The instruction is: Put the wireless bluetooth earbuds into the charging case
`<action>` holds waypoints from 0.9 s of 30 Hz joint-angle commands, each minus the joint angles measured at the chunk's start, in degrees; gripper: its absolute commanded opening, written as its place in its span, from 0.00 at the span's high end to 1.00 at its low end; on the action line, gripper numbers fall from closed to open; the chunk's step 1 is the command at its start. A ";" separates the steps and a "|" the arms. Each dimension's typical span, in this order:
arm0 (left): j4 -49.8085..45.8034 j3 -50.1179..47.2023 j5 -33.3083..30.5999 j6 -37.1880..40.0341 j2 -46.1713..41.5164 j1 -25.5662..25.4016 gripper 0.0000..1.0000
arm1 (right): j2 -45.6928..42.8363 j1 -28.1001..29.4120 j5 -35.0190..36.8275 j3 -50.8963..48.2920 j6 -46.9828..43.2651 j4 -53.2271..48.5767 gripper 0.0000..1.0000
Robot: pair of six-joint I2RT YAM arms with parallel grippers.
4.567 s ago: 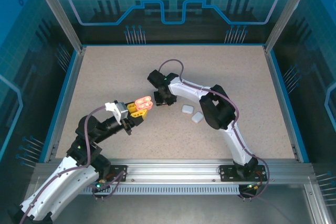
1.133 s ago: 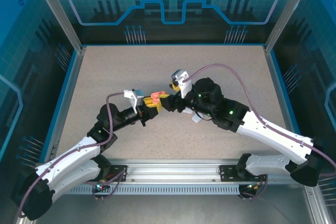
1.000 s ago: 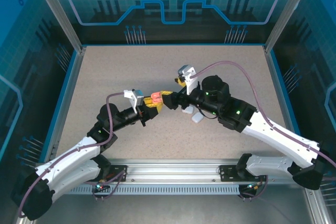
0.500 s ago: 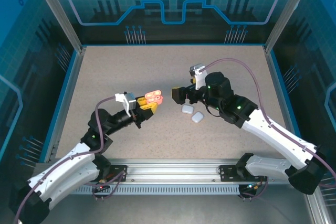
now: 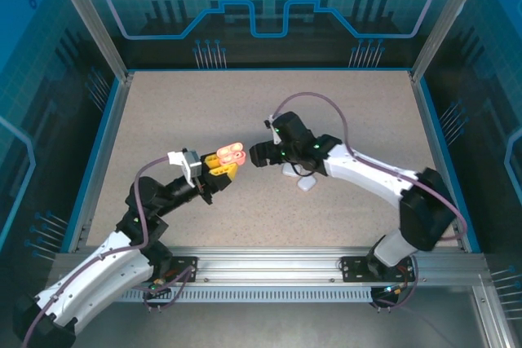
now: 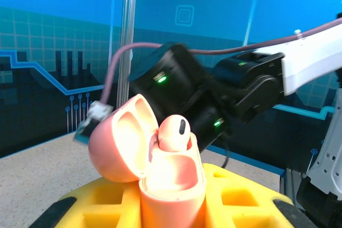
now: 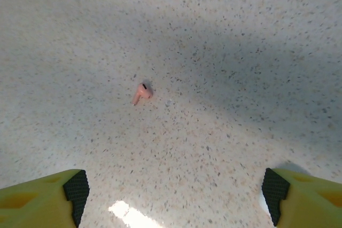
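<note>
Gripping the salmon charging case (image 6: 172,184) between narrowed fingers, the left gripper (image 6: 171,209) holds it lid-open, one salmon earbud (image 6: 174,132) seated inside. The right gripper (image 7: 171,190) is spread wide, empty, over the table (image 7: 251,52), where a second salmon earbud (image 7: 142,92) lies loose. A closed white case (image 5: 307,183) rests nearby.

This is a robotics lab test cell. A speckled beige bench (image 5: 163,112) with a blue rim stands boxed in by aluminium frame posts (image 5: 90,18) and clear walls. Beyond the bench are blue backdrop panels (image 5: 269,6) printed with circuit traces and a gear. Along the bench's near edge, a slotted aluminium rail (image 5: 269,262) carries two white-and-black robot arms, the left arm (image 5: 106,254) and the right arm (image 5: 367,177), both trailing purple cables (image 5: 314,97).
</note>
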 commanded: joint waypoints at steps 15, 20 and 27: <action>-0.73 2.75 0.64 -0.12 -4.42 -0.51 1.00 | 33.52 4.52 0.51 31.07 3.15 -12.16 0.26; -0.10 2.27 0.57 0.01 -4.58 -0.50 1.00 | 40.51 4.93 1.36 38.80 2.89 -16.14 0.28; -1.57 2.18 0.12 0.78 -5.29 -0.50 1.00 | 45.39 5.31 0.03 44.00 2.54 -19.38 0.43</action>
